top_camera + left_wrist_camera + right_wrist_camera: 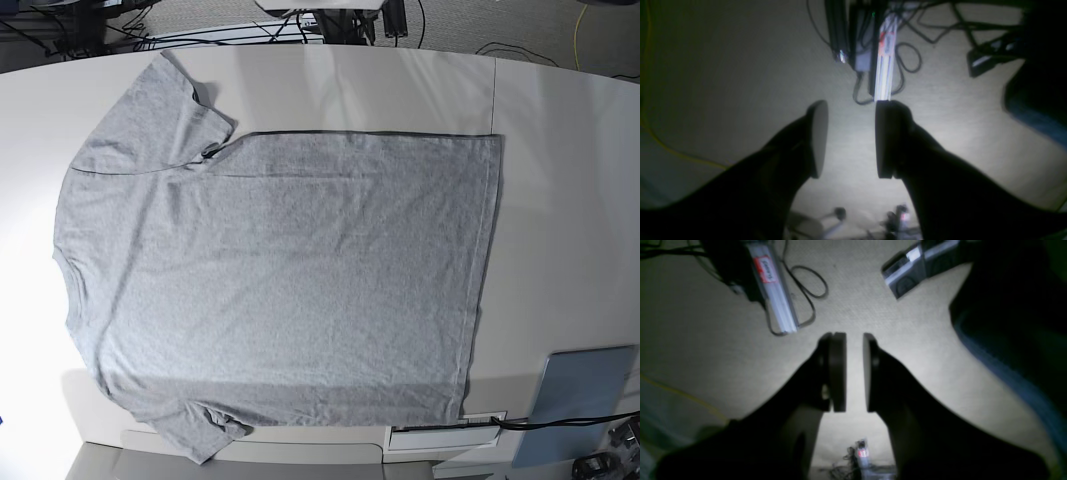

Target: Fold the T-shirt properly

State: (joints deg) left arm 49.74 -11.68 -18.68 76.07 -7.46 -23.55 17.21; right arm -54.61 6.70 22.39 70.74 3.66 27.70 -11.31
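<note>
The T-shirt [280, 280] is lying flat, covering most of the white table [570, 220] and raising no obstacle; bare strips are running along the right and far edges, while a grey-blue panel [580, 400] is occupying the near right corner

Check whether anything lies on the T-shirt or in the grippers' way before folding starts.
Nothing visible does. The T-shirt lies spread flat on the table with nothing on it. Neither gripper appears in the base view, so their path to it cannot be traced.
</note>
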